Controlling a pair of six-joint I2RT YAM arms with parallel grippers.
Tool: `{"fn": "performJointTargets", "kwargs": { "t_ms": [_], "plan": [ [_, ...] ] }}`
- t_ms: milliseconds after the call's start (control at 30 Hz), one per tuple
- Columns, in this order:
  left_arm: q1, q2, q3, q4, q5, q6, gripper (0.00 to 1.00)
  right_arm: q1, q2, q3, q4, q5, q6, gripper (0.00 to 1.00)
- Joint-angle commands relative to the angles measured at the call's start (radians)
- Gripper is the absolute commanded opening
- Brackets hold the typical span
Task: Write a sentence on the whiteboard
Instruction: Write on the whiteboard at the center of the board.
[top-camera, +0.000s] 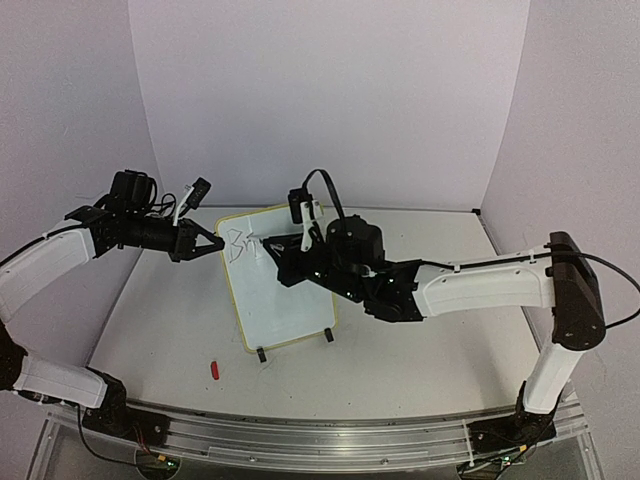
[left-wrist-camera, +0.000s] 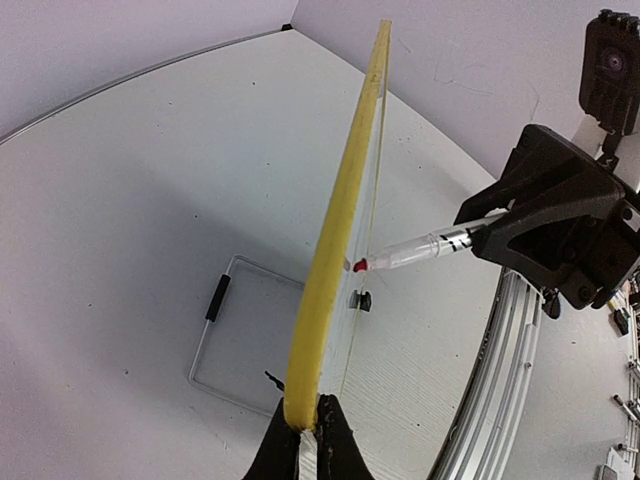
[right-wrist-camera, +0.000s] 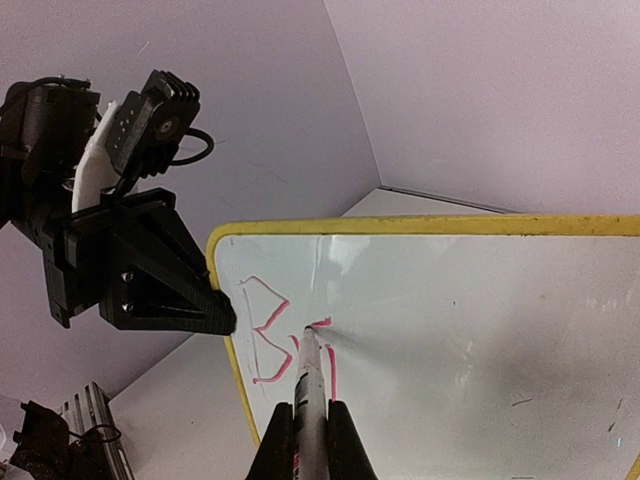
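The whiteboard (top-camera: 285, 300), white with a yellow rim, stands tilted on two black feet at mid-table. My left gripper (top-camera: 213, 243) is shut on its upper left rim (left-wrist-camera: 340, 230), with the jaws pinching the yellow edge (left-wrist-camera: 305, 410). My right gripper (right-wrist-camera: 308, 425) is shut on a marker (right-wrist-camera: 310, 375). The marker's tip touches the board face (right-wrist-camera: 450, 320) beside the red letters "Bri" (right-wrist-camera: 268, 320), the only part of the sentence that shows. In the left wrist view the marker (left-wrist-camera: 415, 250) meets the board from the right, below the right gripper (left-wrist-camera: 540, 230).
A red marker cap (top-camera: 216, 369) lies on the table in front of the board. A thin wire frame with a black sleeve (left-wrist-camera: 240, 330) lies behind the board. An aluminium rail (top-camera: 320, 440) runs along the near edge. Walls close in the back and both sides.
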Motion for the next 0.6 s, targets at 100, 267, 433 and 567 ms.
{"fn": "performJointTargets", "kwargs": {
  "t_ms": [100, 267, 433, 567],
  "plan": [
    [-0.018, 0.017, -0.014, -0.040, -0.088, 0.044, 0.00, -0.001, -0.110, -0.054, 0.003, -0.112, 0.004, 0.00],
    [-0.022, 0.011, -0.016, -0.041, -0.095, 0.044, 0.00, -0.019, -0.155, -0.114, 0.003, -0.165, 0.036, 0.00],
    [-0.030, 0.014, -0.015, -0.044, -0.095, 0.045, 0.00, -0.038, -0.150, -0.135, 0.013, -0.220, 0.059, 0.00],
    [-0.035, 0.013, -0.016, -0.044, -0.101, 0.045, 0.00, -0.049, -0.136, -0.136, 0.029, -0.228, 0.074, 0.00]
  ]
}}
